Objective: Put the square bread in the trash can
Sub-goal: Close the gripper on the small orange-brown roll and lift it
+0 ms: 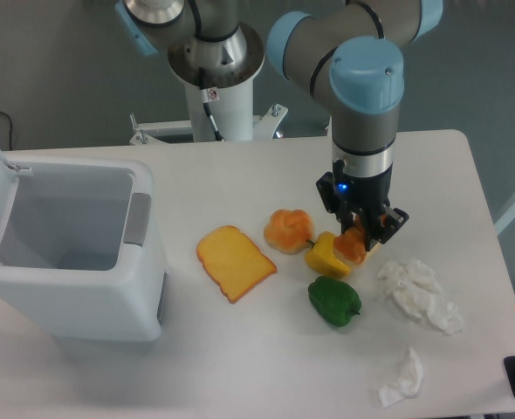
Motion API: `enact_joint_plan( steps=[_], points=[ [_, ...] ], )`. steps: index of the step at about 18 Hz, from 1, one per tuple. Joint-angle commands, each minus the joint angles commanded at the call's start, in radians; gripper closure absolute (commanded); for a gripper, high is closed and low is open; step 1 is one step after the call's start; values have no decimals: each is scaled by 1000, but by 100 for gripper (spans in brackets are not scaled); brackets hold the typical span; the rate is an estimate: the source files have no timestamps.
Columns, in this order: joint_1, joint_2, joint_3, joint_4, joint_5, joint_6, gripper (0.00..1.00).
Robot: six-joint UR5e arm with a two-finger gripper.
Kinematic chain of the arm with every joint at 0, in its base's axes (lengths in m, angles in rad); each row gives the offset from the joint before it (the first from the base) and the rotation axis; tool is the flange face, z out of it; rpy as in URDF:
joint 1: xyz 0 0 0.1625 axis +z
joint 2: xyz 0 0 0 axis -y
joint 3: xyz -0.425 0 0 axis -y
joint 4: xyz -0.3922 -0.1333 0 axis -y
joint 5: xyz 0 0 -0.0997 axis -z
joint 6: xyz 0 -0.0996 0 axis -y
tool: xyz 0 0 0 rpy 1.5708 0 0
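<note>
The gripper (360, 234) hangs over the right part of the white table (240, 188), with its two dark fingers pointing down on both sides of the square bread (353, 246). The fingers seem to be closed on the bread, whose orange-brown top and pale side show between them; it is held above the table surface, how far above I cannot tell. Just to the left of the bread lies a yellow pepper (326, 256), and I cannot tell whether it is touching it. A round orange bun (288, 230) is beside the yellow pepper on its upper left, and a flat toast slice (234, 262) lies further left. A green pepper (333, 301) lies in front of the yellow one. To the right of the gripper there are crumpled white tissues (419, 292), and one more tissue (403, 377) near the front edge. The trash can (74, 301) stands at the left side of the table, well apart from the bread, with its lid open.
</note>
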State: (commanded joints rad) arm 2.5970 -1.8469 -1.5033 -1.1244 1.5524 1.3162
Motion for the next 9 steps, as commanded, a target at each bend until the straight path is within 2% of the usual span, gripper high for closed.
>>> enact_joint_plan(
  steps=[5, 9],
  points=[
    [2, 2, 14, -2, -3, -11, 53],
    [6, 26, 17, -5, -35, -38, 53]
  ],
)
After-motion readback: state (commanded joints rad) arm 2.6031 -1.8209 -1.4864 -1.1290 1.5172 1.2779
